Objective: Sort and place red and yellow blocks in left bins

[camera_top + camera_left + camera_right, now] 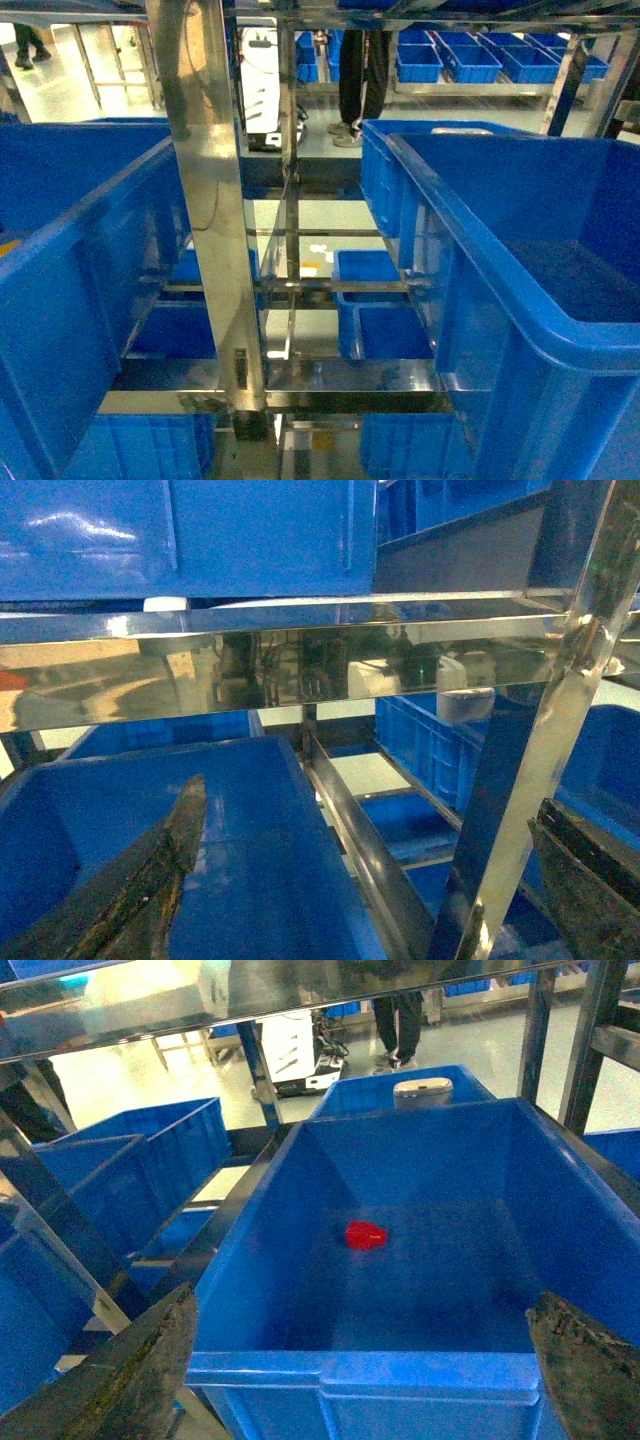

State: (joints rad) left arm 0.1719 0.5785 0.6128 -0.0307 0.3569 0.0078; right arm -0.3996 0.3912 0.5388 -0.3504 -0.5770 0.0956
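Observation:
A small red block [366, 1235] lies on the floor of a deep blue crate [400, 1370] in the right wrist view. My right gripper [365, 1295] hangs open over that crate's near rim, its fingers [130, 1370] wide apart and empty. The same crate [540, 230] fills the right of the head view, where the block is hidden. The left bin [60, 260] fills the left. My left gripper [367, 800] is open and empty above a blue crate [240, 820], beside a steel post. The yellow block is out of view. Neither gripper shows in the head view.
A shiny steel rack post [215, 200] stands between the two big crates, with cross rails [300, 665] and lower shelves holding more blue crates [385, 320]. A person's legs [362, 70] stand behind the rack, and further crates [130, 1160] sit left of the right crate.

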